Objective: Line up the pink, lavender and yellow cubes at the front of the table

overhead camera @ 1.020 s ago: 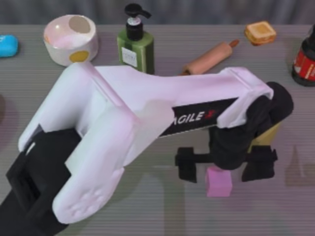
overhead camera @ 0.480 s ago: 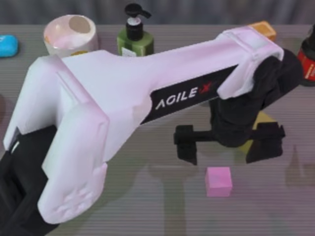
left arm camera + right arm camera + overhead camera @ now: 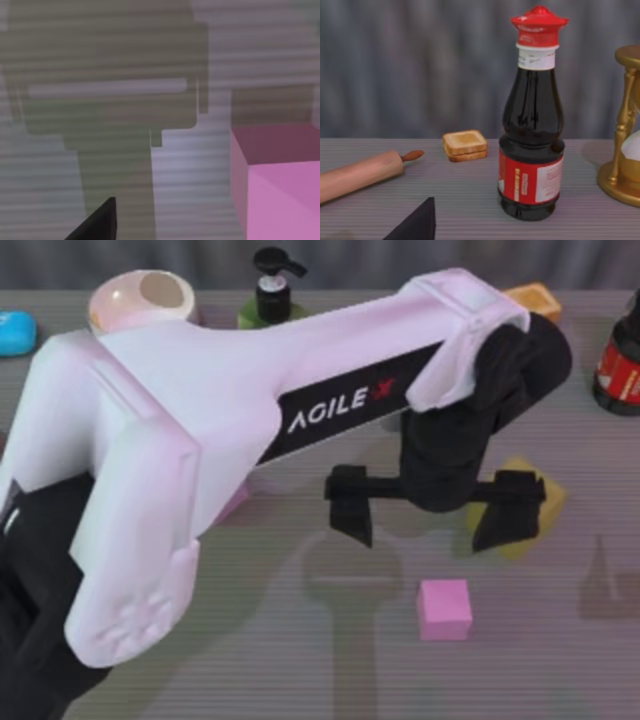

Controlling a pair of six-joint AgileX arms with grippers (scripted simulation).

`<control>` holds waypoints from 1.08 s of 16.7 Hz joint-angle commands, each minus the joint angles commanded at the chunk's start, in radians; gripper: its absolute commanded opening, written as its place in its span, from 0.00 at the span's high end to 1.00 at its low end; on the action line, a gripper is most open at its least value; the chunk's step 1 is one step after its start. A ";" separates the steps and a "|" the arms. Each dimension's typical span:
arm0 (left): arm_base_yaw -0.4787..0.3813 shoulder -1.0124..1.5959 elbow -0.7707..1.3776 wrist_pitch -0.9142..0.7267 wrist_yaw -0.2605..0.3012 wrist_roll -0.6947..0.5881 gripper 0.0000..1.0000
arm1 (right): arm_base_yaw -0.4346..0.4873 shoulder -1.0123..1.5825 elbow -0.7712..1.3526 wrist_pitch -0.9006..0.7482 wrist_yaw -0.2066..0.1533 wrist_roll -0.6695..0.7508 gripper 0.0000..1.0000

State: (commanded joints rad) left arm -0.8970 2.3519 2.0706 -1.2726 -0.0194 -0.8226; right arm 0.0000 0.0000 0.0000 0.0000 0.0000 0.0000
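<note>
The left tool point(image 3: 435, 510) is held spread and empty above the striped grey desk point(image 3: 560, 660), its fingers wide apart. The small bright pink matte cube point(image 3: 444, 608) sits alone on the desk just in front of the tool, apparently set at the front as the start of the row. The larger mustard-yellow matte cube point(image 3: 545, 502) lies partly under the tool's right finger, likely a later pick. The lavender cube cannot be made out. The right arm is outside the top view.
</note>
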 joint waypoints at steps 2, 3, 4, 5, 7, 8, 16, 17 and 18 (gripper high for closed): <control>0.061 -0.006 -0.016 0.007 0.003 0.132 0.00 | 0.000 0.000 0.000 0.000 0.000 0.000 0.00; 0.097 -0.010 -0.027 0.011 0.005 0.213 0.00 | 0.000 0.000 0.000 0.000 0.000 0.000 0.00; 0.134 -0.014 -0.039 0.014 0.007 0.301 0.00 | 0.000 0.000 0.000 0.000 0.000 0.000 0.00; 0.173 -0.018 -0.052 0.018 0.009 0.394 0.00 | 0.000 0.000 0.000 0.000 0.000 0.000 0.00; 0.254 -0.027 -0.080 0.025 0.015 0.590 0.00 | 0.000 0.000 0.000 0.000 0.000 0.000 0.00; 0.295 -0.032 -0.095 0.029 0.017 0.688 0.00 | 0.000 0.000 0.000 0.000 0.000 0.000 0.00; 0.530 -0.082 -0.172 0.070 0.023 1.159 0.00 | 0.000 0.000 0.000 0.000 0.000 0.000 0.00; 0.537 -0.085 -0.175 0.073 0.023 1.171 0.00 | 0.000 0.000 0.000 0.000 0.000 0.000 0.00; 0.538 -0.085 -0.175 0.073 0.023 1.172 0.00 | 0.000 0.000 0.000 0.000 0.000 0.000 0.00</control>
State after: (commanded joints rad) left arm -0.3591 2.2667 1.8956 -1.1997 0.0037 0.3496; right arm 0.0000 0.0000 0.0000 0.0000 0.0000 0.0000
